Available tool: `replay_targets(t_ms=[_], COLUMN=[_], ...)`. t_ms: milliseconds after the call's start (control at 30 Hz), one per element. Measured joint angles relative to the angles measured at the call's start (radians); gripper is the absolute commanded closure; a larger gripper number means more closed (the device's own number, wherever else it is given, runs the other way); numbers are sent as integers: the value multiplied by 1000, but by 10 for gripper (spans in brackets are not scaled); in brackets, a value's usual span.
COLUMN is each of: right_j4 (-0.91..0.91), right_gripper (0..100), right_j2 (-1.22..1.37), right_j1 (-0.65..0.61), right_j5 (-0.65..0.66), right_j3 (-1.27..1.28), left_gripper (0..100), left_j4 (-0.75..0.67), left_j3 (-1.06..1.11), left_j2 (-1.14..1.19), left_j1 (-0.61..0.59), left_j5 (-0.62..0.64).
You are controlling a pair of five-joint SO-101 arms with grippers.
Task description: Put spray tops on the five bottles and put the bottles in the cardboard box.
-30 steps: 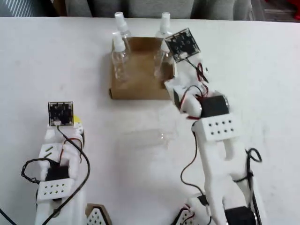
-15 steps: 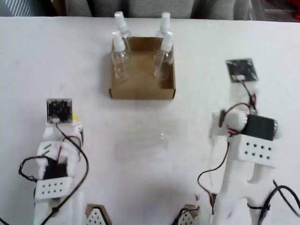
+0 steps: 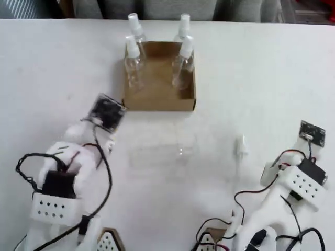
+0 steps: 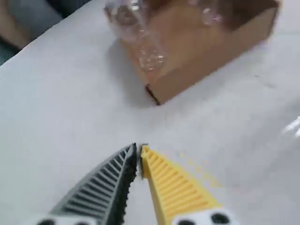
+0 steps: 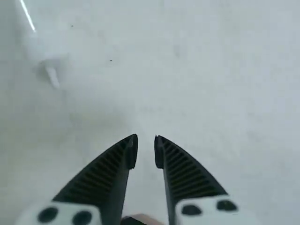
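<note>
Findings for your review.

The cardboard box (image 3: 159,103) stands at the far middle of the white worktop (image 3: 52,63). Inside it the front left bottle (image 3: 132,68) and the front right bottle (image 3: 182,68) stand upright against the side walls. Each carries a white spray head.

The rear left bottle (image 3: 135,27) and the rear right bottle (image 3: 183,23), also fitted with heads, stand upright at the box's back edge. You cannot tell from the high view whether they are inside the box or just behind it.

The fifth bottle (image 3: 157,155) is clear and has no head. It lies on its side on the worktop between the two arms, in front of the box and apart from it.

The loose spray top (image 3: 242,146) lies on the worktop to the right of that bottle, not touching it and well apart from the box.

Your left gripper (image 4: 139,154) sits low over the worktop near the box's front left corner. Its grey and yellow fingers meet at the tips and hold nothing.

Your right gripper (image 5: 145,145) sits over bare worktop at the near right. Its black fingers are a narrow slit apart with nothing between them. The spray top (image 5: 50,75) lies ahead of it and off to one side.
</note>
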Motion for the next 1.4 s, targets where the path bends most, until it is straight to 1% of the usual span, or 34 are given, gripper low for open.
replay_targets(t_ms=[67, 167, 267, 367, 467, 600, 733, 833, 900, 967, 1067, 1233, 1400], right_j4=[-6, -8, -8, -14, -14, -14, -14, -14, -14, -14, 0, 12, -23], right_gripper=[964, 964, 964, 961, 961, 960, 960, 959, 942, 889, 824, 825, 825], right_j2=[0, 0, 0, 2, 2, 2, 20, 97, 183, 284, 443, 657, 806], right_j1=[35, 66, 58, 28, -20, -115, -224, -315, -365, -407, -423, -434, -493], right_j5=[0, 0, 0, 0, 0, -18, -94, -141, -163, -164, -158, -144, -140], right_j3=[2, 2, 2, -29, -89, -163, -244, -325, -400, -485, -609, -697, -703], left_gripper=[820, 830, 842, 842, 840, 839, 838, 838, 838, 838, 838, 838, 838], left_j4=[68, 87, 51, -35, -118, -203, -226, -227, -233, -241, -265, -298, -328], left_j3=[-38, -51, -40, 37, 135, 241, 307, 324, 325, 325, 325, 301, 236], left_j2=[0, 0, 0, 0, 0, 0, 2, 2, 2, 8, 78, 256, 405], left_j1=[94, 195, 216, 212, 147, -34, -213, -287, -302, -305, -305, -298, -296], left_j5=[-48, -68, -21, 57, 118, 184, 196, 196, 192, 175, 166, 114, 107])
